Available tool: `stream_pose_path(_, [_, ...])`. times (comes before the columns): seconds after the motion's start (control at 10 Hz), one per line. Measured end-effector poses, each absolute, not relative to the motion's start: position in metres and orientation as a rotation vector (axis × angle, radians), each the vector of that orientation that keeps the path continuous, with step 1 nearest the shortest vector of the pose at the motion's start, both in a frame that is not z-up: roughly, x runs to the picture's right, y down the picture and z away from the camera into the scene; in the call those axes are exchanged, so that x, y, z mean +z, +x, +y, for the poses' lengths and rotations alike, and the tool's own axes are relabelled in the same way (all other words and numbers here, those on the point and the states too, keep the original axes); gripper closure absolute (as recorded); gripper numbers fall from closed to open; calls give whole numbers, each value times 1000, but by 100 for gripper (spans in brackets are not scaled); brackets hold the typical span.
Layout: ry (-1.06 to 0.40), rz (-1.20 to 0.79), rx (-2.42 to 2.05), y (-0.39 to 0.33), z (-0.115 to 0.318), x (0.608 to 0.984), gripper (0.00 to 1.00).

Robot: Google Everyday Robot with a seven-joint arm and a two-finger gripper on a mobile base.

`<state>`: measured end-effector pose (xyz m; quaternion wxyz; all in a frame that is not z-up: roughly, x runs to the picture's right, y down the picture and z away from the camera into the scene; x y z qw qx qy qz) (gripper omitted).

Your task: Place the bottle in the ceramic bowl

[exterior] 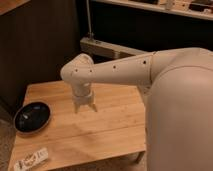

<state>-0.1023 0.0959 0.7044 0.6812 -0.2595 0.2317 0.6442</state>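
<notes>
Gripper wide, empty, over wood table centre. Glossy dark round bowl left edge. White bottle front-left corner, label unreadable.

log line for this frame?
gripper: above table centre, jaws open, empty | bottle: front-left corner | ceramic bowl: left edge, empty | stage: bottle not yet grasped

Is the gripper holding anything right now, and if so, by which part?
Nothing. The gripper hangs open and empty over the table; the bottle lies apart at a table corner, outside the ceramic bowl.
</notes>
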Motion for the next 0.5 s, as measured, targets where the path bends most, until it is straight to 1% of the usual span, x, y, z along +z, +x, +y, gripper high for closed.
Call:
stream_pose_path(0.4, [-585, 515, 1434, -103, 96, 706, 35])
stream_pose_path(0.5, [-556, 508, 1398, -102, 92, 710, 35])
